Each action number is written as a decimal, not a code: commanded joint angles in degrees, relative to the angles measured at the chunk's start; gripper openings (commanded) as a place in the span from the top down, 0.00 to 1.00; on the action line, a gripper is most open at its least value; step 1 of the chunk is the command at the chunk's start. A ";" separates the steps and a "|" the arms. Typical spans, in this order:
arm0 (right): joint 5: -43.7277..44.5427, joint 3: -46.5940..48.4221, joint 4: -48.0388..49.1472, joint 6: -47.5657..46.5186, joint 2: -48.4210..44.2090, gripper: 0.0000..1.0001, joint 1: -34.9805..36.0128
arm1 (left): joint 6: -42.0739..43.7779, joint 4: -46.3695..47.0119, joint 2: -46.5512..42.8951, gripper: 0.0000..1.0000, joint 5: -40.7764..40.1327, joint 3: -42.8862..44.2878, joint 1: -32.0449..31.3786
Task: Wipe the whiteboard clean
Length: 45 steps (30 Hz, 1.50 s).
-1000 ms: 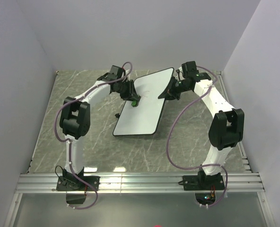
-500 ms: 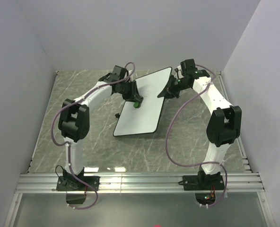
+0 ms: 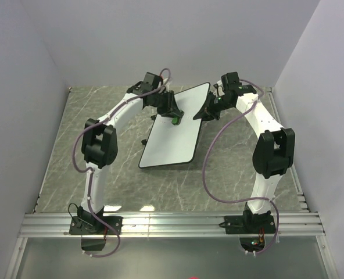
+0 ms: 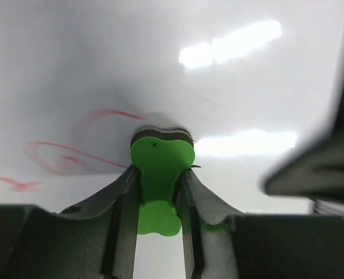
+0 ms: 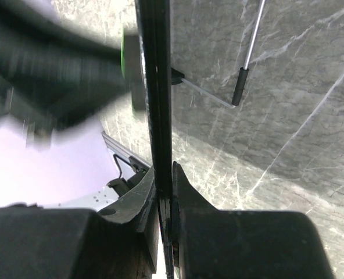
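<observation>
The whiteboard [image 3: 175, 135] lies tilted at the table's middle, its far end lifted. Its white face [image 4: 230, 87] carries red scribbles [image 4: 73, 154] at the left of the left wrist view. My left gripper [image 3: 173, 118] is shut on a small green eraser [image 4: 159, 168], whose dark pad presses on the board just right of the scribbles. My right gripper [image 3: 202, 114] is shut on the whiteboard's black rim [image 5: 157, 87] at its far right edge, seen edge-on in the right wrist view.
A thin metal stand rod with a black tip [image 5: 240, 86] shows behind the board above the grey marble table [image 3: 102, 174]. Grey walls close in left, right and back. An aluminium rail [image 3: 172, 224] runs along the near edge.
My left gripper has slid the eraser up and to the right across the board, toward its far end. The right gripper keeps its hold on the rim, staying in place.
</observation>
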 commanded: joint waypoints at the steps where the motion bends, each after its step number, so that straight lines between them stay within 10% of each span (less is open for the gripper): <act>1: 12.73 0.95 -2.62 -5.59 2.43 1.00 0.54 | 0.44 -4.85 6.67 1.00 -0.27 2.75 3.63; 14: 12.99 4.55 -3.94 -5.50 4.98 1.00 0.62 | 5.19 -4.68 7.13 1.00 -3.53 -7.79 7.52; 33: 14.75 -1.69 -3.85 -6.99 2.87 1.00 2.64 | 3.96 -3.62 8.71 1.00 12.12 9.87 -3.28; 45: 16.68 -1.77 -6.40 -9.36 0.77 1.00 6.24 | 5.71 -10.12 15.29 1.00 -3.60 12.25 -0.40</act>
